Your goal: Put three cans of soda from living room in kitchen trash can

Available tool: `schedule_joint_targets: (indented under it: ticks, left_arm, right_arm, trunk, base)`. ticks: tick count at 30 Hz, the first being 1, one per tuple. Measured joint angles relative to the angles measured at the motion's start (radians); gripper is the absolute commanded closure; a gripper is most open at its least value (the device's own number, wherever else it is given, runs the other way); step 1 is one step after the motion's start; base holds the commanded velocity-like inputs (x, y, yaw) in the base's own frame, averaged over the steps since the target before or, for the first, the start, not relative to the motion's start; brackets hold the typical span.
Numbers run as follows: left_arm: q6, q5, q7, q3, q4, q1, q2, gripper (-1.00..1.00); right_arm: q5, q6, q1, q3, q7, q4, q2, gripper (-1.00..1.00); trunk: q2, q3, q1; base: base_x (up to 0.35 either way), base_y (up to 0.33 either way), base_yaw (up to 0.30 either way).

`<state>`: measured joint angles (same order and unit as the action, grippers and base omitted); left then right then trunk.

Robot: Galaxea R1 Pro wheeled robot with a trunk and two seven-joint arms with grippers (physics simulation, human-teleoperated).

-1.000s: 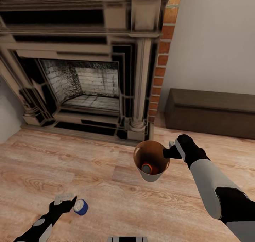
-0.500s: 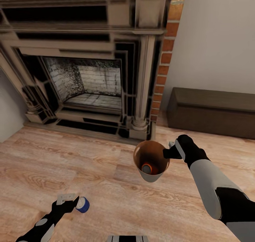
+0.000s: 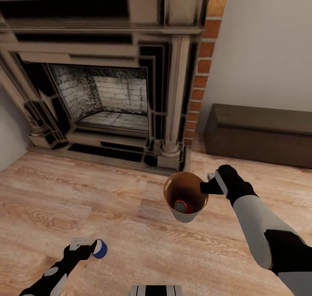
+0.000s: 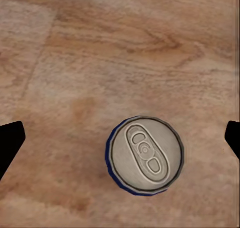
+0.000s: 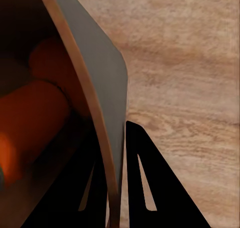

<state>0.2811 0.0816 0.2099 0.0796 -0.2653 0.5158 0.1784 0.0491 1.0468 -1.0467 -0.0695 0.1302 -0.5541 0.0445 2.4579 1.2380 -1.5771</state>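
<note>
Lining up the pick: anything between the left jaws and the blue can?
Nothing. In the left wrist view the blue can stands upright on bare wood floor, with the left gripper open around it.

Light is even and soft, a flat simulator render with no clear source and no glare. The wood floor (image 3: 108, 209) is bright; the fireplace (image 3: 108, 92) opening is dim with smeared, blocky textures. No clear shadow lies under the bucket (image 3: 184, 216). In the right wrist view the fingers (image 5: 150, 188) are black silhouettes, close and soft-edged.
</note>
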Motion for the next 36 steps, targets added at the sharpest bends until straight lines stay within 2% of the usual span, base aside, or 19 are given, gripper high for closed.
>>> schedule_joint_targets:
  ticks: [5,11,17,21,27,36]
  left_arm:
    - [0.001,0.0,0.001,-0.012,0.0,0.0,0.0,-1.0]
    - [0.002,0.0,0.002,-0.016,0.0,0.0,0.0,-1.0]
    - [0.003,0.0,0.002,-0.016,0.0,0.0,0.001,-1.0]
    - [0.002,0.001,0.002,-0.016,0.0,0.0,0.001,-1.0]
    - [0.001,0.001,0.002,-0.017,0.0,0.0,0.001,-1.0]
    - [0.002,0.001,0.002,-0.017,0.0,0.0,0.001,-1.0]
  right_arm:
    - [0.032,-0.001,0.001,0.002,-0.002,-0.001,-0.003,1.0]
    - [0.004,0.0,0.001,0.002,-0.003,-0.001,-0.005,1.0]
    - [0.027,0.0,0.001,0.003,-0.031,-0.002,-0.007,1.0]
    - [0.008,0.0,0.001,0.002,-0.036,-0.005,-0.007,1.0]
    - [0.019,0.0,-0.001,0.0,-0.038,-0.007,-0.008,1.0]
    - [0.015,0.0,-0.002,0.0,-0.038,-0.008,-0.008,1.0]
  trunk:
    - [0.0,0.004,0.0]
    - [0.0,0.007,0.0]
    - [0.0,0.007,0.0]
    - [0.0,0.007,0.0]
    - [0.042,0.026,-0.023]
    - [0.044,0.062,-0.027]
  base:
    - [0.073,-0.091,0.0]
    - [0.012,-0.016,0.0]
    - [0.001,-0.002,0.0]
    - [0.0,0.0,0.0]
    - [0.0,0.0,0.0]
    - [0.0,0.0,0.0]
